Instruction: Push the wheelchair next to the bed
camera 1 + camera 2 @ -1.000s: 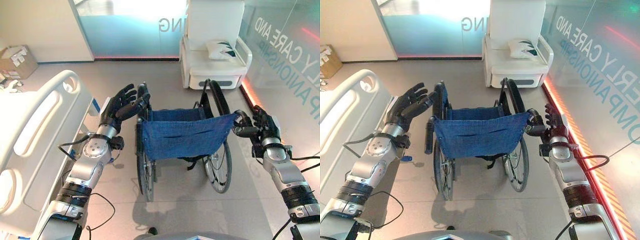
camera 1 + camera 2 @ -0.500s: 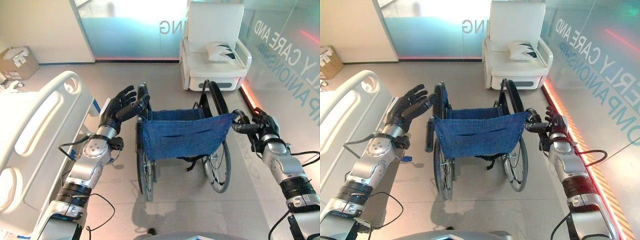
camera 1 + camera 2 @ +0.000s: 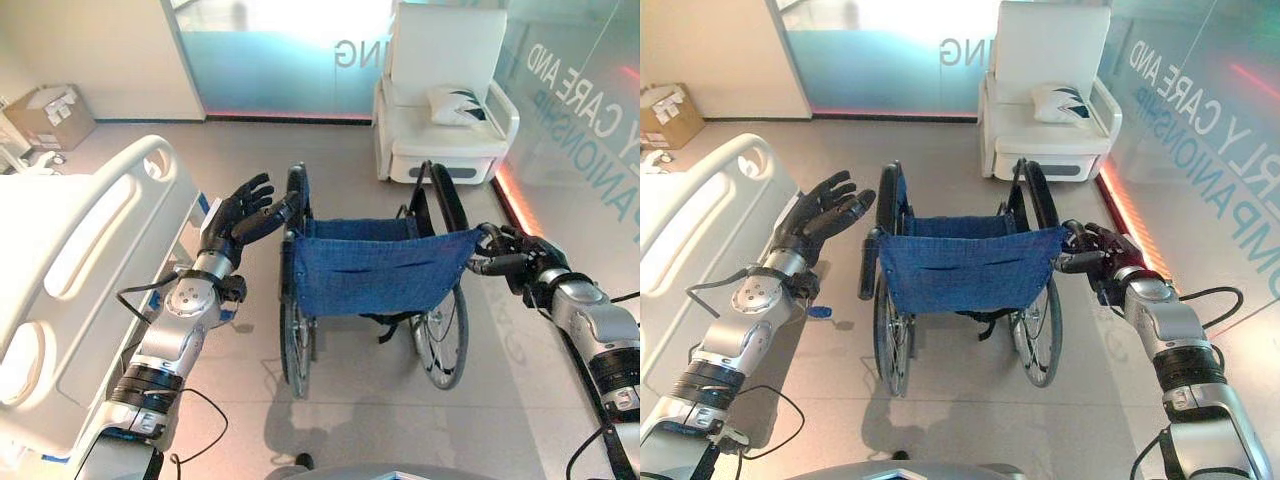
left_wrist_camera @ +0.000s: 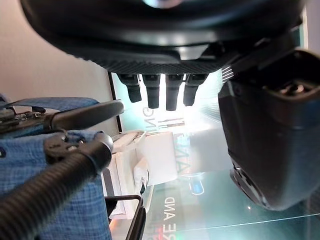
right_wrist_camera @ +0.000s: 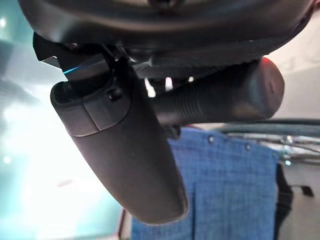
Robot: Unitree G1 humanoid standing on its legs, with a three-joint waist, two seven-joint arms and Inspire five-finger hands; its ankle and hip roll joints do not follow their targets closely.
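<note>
Left eye view: wheelchair [image 3: 375,275] beside bed [image 3: 70,260]; rolls easily, take push handles. Right hand [image 3: 522,258] open at one; left hand [image 3: 240,212] splayed wide.

The wheelchair [image 3: 370,290] has a woven blue cloth back, ribbed matt black rubber grips and shiny metal spokes. Smooth white plastic forms the bed [image 3: 70,270] rail; the floor [image 3: 360,420] looks semi-glossy.
</note>
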